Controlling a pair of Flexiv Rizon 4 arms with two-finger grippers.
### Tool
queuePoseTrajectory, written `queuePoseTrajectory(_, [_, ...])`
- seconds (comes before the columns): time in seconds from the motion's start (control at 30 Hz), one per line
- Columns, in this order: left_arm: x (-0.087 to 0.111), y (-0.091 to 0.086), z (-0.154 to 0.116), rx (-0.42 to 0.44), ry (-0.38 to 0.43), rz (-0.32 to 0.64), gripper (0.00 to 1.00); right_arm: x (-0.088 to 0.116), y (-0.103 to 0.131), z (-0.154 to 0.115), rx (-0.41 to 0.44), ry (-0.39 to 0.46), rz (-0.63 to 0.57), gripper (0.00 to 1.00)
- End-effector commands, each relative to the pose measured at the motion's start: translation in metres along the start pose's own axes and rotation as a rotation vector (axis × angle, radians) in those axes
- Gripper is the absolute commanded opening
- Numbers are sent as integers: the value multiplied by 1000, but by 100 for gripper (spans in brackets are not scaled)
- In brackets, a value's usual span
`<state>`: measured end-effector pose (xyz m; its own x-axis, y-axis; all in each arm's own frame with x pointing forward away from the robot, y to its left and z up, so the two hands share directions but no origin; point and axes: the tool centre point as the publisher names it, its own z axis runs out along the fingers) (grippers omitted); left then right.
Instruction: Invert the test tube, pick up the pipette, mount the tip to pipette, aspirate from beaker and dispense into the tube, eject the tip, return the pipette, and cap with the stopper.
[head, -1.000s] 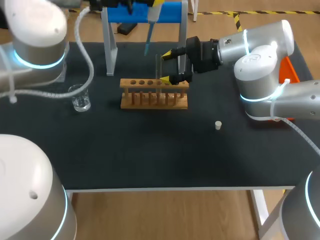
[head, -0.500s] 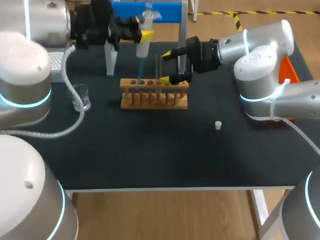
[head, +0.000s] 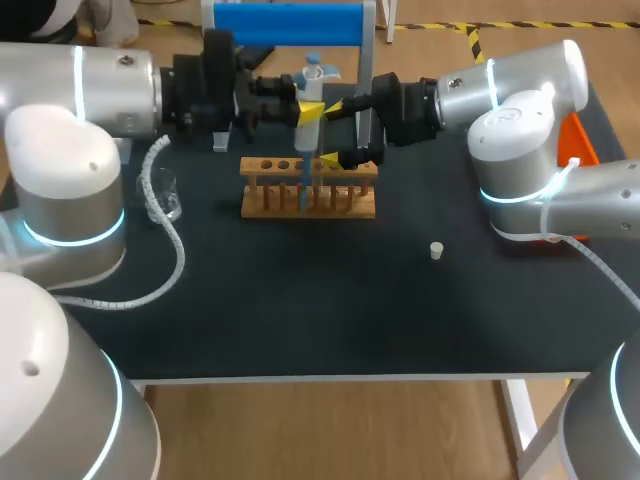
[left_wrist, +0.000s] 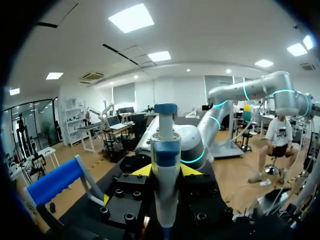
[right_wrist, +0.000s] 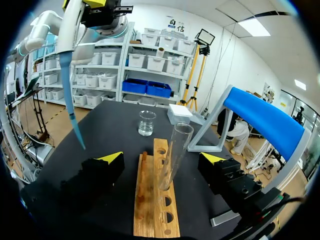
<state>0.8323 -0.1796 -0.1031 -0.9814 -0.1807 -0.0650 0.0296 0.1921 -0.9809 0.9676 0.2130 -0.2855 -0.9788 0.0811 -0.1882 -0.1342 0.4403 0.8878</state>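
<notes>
- Head view: pipette (head: 308, 125) is held upright in the left gripper (head: 305, 105), which is clamped on its body, and the blue tip (head: 302, 185) is pointed down at the wooden rack (head: 345, 200); the right gripper (head: 332, 131) is spread wide at the rack; the beaker (head: 165, 203) is seen behind the left arm's cable, and the stopper (head: 436, 250) lies well apart on the black table (head: 300, 300)
- Left wrist view: the pipette is pinched from both sides between the yellow fingertips (left_wrist: 141, 170) (blue button uppermost)
- Right wrist view: the test tube (right_wrist: 172, 155) is stood upright in the rack between the parted fingers, touched by neither; the beaker is placed beyond the rack's far end
</notes>
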Motion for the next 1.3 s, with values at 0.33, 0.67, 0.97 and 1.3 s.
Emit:
queuePoseTrajectory(0.33, [-6,5,17,23,16,-18,0,0,0,0,1,0,0,100])
queuePoseTrajectory(0.67, [-4,4,16,20,16,-20,0,0,0,0,1,0,0,100])
queuePoseTrajectory(0.97, [-4,4,16,20,16,-20,0,0,0,0,1,0,0,100])
queuePoseTrajectory(1.3, [-4,4,16,20,16,-20,0,-2,-2,-14,-8,-12,11,100])
